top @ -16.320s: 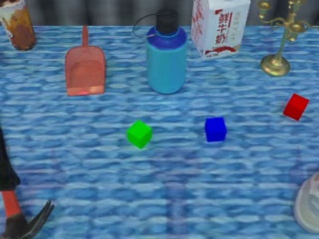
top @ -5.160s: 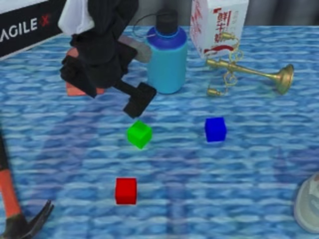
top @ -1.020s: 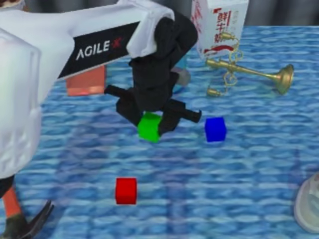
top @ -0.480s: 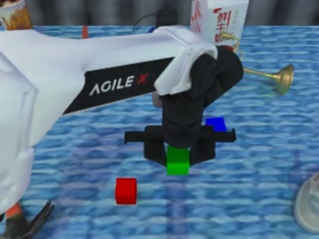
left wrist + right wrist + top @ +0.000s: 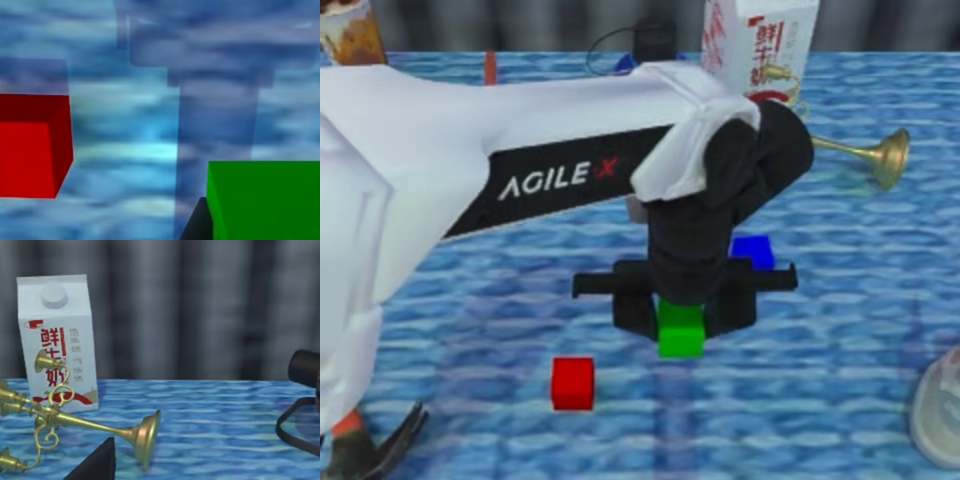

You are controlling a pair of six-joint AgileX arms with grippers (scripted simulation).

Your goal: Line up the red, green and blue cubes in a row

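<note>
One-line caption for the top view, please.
Left gripper holds the green cube near the red cube; blue cube behind.

The rippled blue cloth-like table cover (image 5: 880, 300) looks matt. The small plain green cube (image 5: 680, 331) and red cube (image 5: 572, 383) look smooth and matt. The toppled brass-coloured metal candelabra (image 5: 100, 427) shines; the white paper milk carton (image 5: 60, 340) is printed.
</note>
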